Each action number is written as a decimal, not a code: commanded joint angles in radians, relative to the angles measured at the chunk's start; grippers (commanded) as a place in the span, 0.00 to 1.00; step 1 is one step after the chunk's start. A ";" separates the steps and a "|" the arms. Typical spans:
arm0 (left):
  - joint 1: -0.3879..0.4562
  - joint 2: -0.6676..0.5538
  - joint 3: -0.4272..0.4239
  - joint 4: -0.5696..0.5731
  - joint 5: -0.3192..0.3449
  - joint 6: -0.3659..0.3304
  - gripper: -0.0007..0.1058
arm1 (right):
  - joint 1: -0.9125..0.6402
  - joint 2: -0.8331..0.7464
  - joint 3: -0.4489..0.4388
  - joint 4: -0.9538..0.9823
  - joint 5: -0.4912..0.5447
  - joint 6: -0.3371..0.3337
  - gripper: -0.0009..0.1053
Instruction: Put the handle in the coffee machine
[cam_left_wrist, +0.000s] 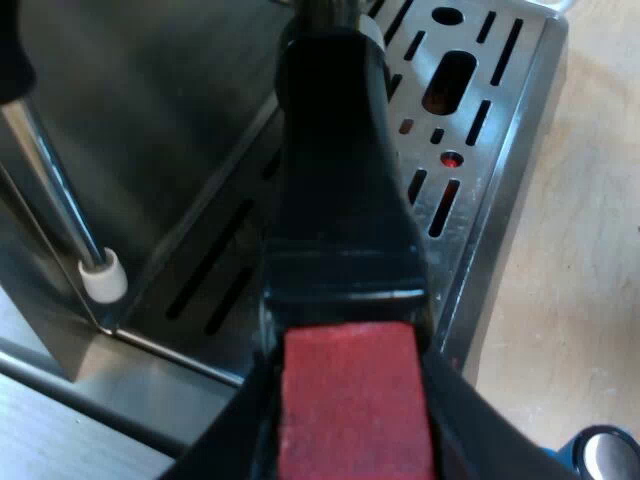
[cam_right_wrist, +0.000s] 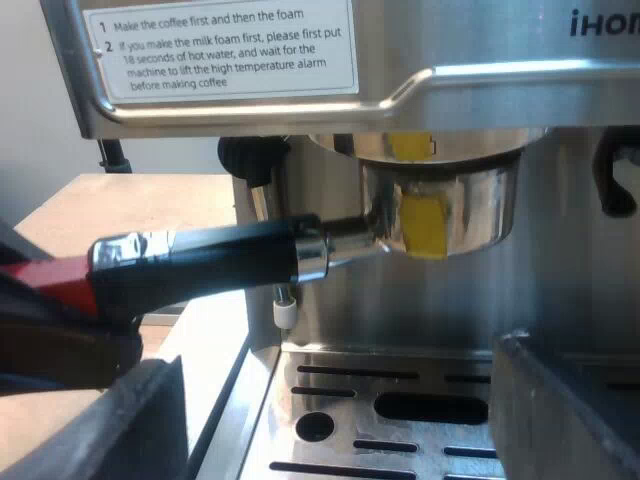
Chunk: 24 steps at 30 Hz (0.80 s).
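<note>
The red end (cam_left_wrist: 348, 400) of the portafilter handle sits closest to the left wrist camera. The left gripper (cam_left_wrist: 350, 435) is clamped on it, with one black finger pressed against each side. Only the inner edges of those fingers show, because the rest is cut off. From the grip, the dark handle (cam_left_wrist: 340, 180) runs away towards the espresso machine (cam_left_wrist: 150, 120), and its far end meets a metal collar at the picture's top edge.

Below the handle lies the slotted steel drip tray (cam_left_wrist: 470, 120). A steam wand (cam_left_wrist: 50, 180) with a white tip hangs beside the tray's inner edge. Past the tray's outer edge is the wooden tabletop (cam_left_wrist: 590, 230), where a blue round object (cam_left_wrist: 600, 455) is cut off too much to identify.

In the right wrist view, the right gripper (cam_right_wrist: 340, 420) hovers over the drip tray at the machine's front. Its two fingers are spread wide with nothing between them.

Beyond them, the portafilter's metal basket (cam_right_wrist: 470, 210) sits up against the underside of the group head (cam_right_wrist: 340, 143). Yellow tape is stuck on both. The handle sticks out sideways from the basket to the left gripper. Whether the basket is fully locked in cannot be told.

A printed instruction label (cam_right_wrist: 225, 45) sits on the panel above.
</note>
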 joint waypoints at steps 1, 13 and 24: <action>0.001 -0.013 -0.020 -0.010 0.054 -0.007 0.01 | -0.006 -0.005 -0.003 -0.008 0.006 -0.015 0.61; 0.001 -0.013 -0.020 0.090 0.050 0.087 0.01 | -0.006 -0.005 -0.003 -0.008 0.006 -0.033 0.61; 0.038 -0.013 -0.026 0.082 0.039 0.087 0.01 | -0.006 -0.005 -0.003 -0.008 0.006 -0.034 0.61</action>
